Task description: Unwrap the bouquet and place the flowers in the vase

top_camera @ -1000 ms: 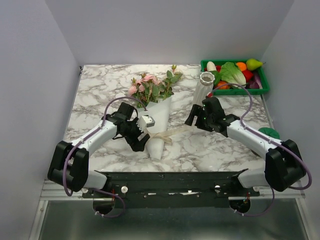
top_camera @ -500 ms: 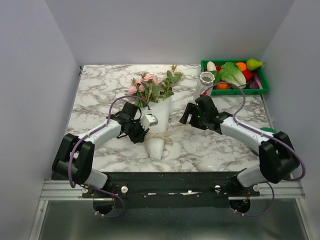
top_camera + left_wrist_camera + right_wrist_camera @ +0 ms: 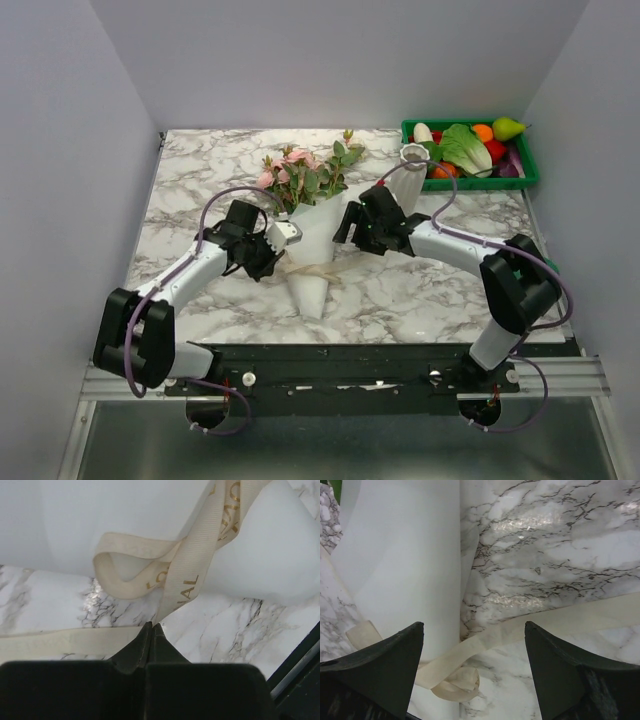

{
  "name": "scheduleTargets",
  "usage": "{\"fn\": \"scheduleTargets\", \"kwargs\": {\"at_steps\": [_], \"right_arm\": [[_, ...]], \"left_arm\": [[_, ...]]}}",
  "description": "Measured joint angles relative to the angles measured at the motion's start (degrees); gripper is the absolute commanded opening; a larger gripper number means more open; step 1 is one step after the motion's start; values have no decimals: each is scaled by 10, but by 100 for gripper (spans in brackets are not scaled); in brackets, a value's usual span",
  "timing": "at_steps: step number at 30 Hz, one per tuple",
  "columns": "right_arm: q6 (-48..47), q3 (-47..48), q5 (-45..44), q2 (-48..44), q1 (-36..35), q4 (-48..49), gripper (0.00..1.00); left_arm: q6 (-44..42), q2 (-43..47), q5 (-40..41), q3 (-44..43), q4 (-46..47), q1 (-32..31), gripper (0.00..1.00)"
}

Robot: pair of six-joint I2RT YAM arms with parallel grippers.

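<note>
The bouquet [image 3: 310, 215] is lying wrapped on the counter [image 3: 200, 170], blooms toward 12 o'clock, while the left tool [image 3: 152, 627] is pinching its cream ribbon [image 3: 185, 580] and the right tool [image 3: 471, 630] is hovering open at its 3 o'clock, leaving untying, unwrapping and filling the vase [image 3: 407, 175] undone.

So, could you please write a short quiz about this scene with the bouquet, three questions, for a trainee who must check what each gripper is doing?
1. True or false: the right gripper is shut on a rose stem.
2. What does the left gripper pinch? A) the cream ribbon B) a green leaf C) a pink bloom
3. Fill in: the flowers sit inside the white paper ____, which lies on the table.

Key
1. False: its jaws stand open over the ribbon's loose tail.
2. A
3. cone
</note>
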State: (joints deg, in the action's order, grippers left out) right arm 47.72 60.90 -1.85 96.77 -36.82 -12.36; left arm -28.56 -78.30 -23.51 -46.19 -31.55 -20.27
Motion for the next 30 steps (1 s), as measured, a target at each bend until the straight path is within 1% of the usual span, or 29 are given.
{"fn": "scheduleTargets", "kwargs": {"at_steps": [5,7,10,14,17,22,23,24,26,27,30], "right_arm": [[27,2,4,20,-14,8,87],[38,1,7,24,-21,8,85],[57,-1,10,29,-35,13,79],[85,-9,11,39,-54,19,77],[105,-13,11,49,-59,20,71],[138,-14,11,61,-60,22,64],[144,-15,11,62,-60,23,61],[149,-16,10,62,-60,23,53],[157,-18,8,62,-60,23,40],[160,-20,5,62,-61,23,28],[171,-29,-3,62,-63,23,20]], "left_arm": [[-8,43,6,-3,-22,14,0],[-8,51,6,-3,-29,14,0],[-8,57,6,-3,-39,14,0],[-8,61,6,-2,-47,14,0],[-8,67,6,-2,-48,14,0],[-7,80,6,-2,-49,14,0],[-7,82,6,-2,-50,14,0],[-7,82,6,-2,-50,14,0],[-7,83,6,-2,-51,14,0],[-7,85,6,-2,-52,14,0],[-7,91,6,-2,-56,14,0]]}}
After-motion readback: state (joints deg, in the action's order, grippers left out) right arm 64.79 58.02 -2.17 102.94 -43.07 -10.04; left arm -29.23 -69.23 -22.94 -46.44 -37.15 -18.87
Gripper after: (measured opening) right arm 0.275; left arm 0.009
